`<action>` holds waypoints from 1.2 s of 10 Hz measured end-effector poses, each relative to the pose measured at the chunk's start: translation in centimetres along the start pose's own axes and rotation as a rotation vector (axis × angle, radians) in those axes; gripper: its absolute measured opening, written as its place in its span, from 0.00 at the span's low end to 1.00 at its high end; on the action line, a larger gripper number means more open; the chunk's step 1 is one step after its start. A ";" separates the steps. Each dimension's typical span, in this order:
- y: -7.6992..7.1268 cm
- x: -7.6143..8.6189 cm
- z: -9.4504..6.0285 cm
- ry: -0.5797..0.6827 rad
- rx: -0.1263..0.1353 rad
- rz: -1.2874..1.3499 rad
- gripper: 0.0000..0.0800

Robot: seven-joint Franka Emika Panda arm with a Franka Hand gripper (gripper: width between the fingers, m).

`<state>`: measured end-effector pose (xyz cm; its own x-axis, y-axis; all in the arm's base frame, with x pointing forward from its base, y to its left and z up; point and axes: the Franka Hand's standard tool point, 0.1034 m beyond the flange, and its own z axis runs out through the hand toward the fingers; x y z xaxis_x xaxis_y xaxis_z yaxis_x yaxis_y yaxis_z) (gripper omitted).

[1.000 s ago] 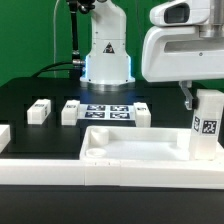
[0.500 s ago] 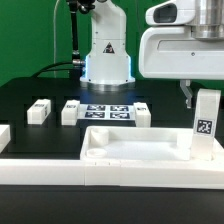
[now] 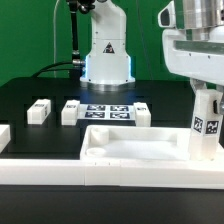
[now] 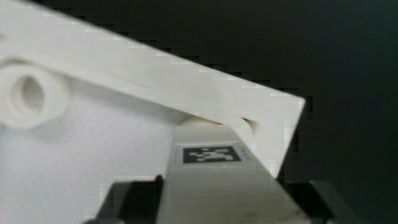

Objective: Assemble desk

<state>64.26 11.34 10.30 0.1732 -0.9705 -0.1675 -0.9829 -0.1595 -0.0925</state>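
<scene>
Along the worktop's near edge we see a long white rail (image 3: 60,172), and just behind it lies the desk panel (image 3: 125,148), rim up. At the panel's corner toward the exterior view's right, a tagged leg (image 3: 207,125) stands upright, and the fingers (image 4: 130,203) sit narrow on its two sides, holding it; we cannot tell whether its foot is seated. Farther back we find three loose legs (image 3: 38,111) in a row, with the marker board (image 3: 108,111) among them. At the far edge stands the arm's base (image 3: 107,55)
</scene>
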 end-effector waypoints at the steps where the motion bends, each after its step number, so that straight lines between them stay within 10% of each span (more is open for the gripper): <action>1: 0.1 -0.1 0.0 0.000 0.004 0.072 0.37; 4: 0.1 -0.2 0.1 0.001 0.003 0.103 0.37; 7: 0.2 -0.6 0.0 0.009 -0.015 -0.192 0.77; 12: 0.2 -0.4 0.0 0.020 -0.025 -0.638 0.81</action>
<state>64.00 11.69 10.34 0.7240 -0.6864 -0.0684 -0.6879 -0.7112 -0.1450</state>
